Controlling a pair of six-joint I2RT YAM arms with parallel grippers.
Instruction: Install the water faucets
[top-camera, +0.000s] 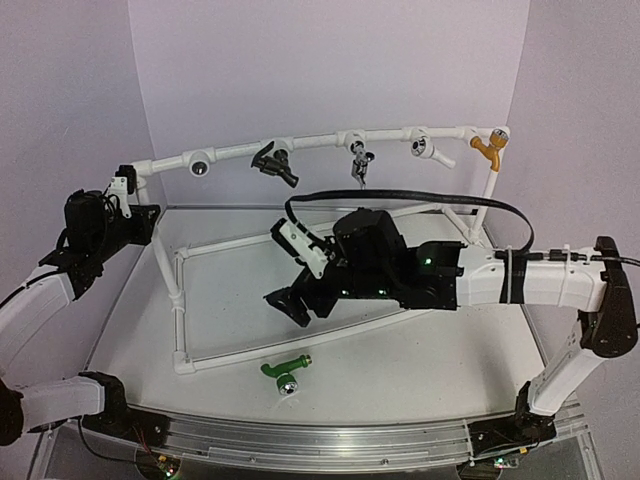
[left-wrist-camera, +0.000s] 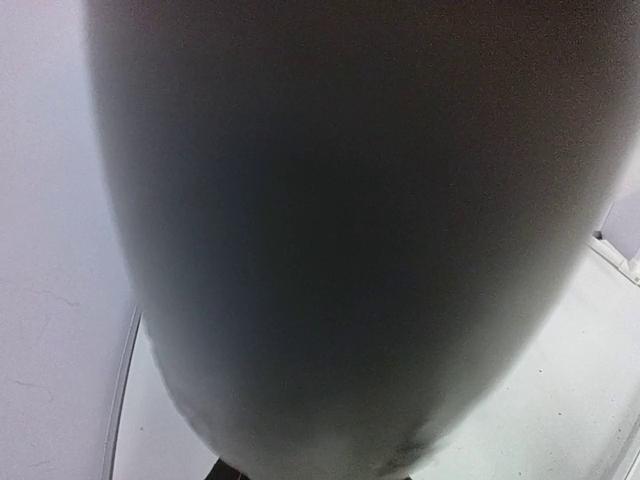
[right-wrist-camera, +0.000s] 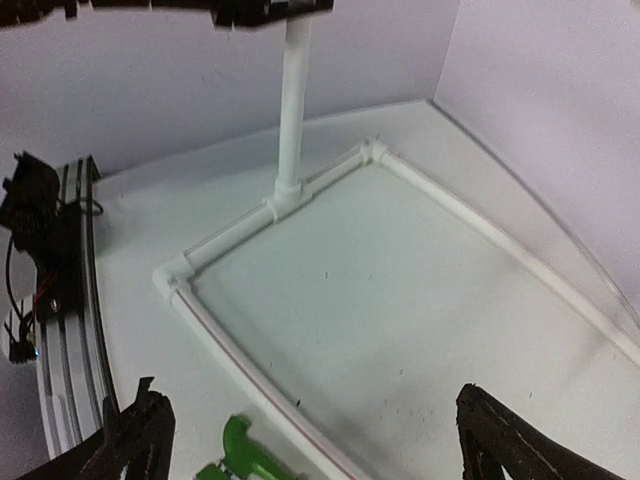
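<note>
The green faucet (top-camera: 285, 372) lies on the table just outside the front bar of the white pipe frame (top-camera: 300, 345); its green body also shows at the bottom of the right wrist view (right-wrist-camera: 243, 458). The dark brown-black faucet (top-camera: 275, 160) sits on the frame's top rail. My right gripper (top-camera: 293, 272) hovers over the frame's middle, behind the green faucet, open and empty, with both dark fingertips (right-wrist-camera: 140, 437) spread wide in the right wrist view (right-wrist-camera: 320, 440). My left gripper (top-camera: 124, 188) is by the rail's left end; a blurred dark grey-black surface (left-wrist-camera: 340, 240) blocks its view.
The top rail also carries a round silver fitting (top-camera: 200, 167), a chrome tap (top-camera: 358, 160), a white tap (top-camera: 430, 148) and an orange-yellow tap (top-camera: 488, 148). A black cable (top-camera: 400, 195) arcs over the right arm. Walls close in at the back and both sides.
</note>
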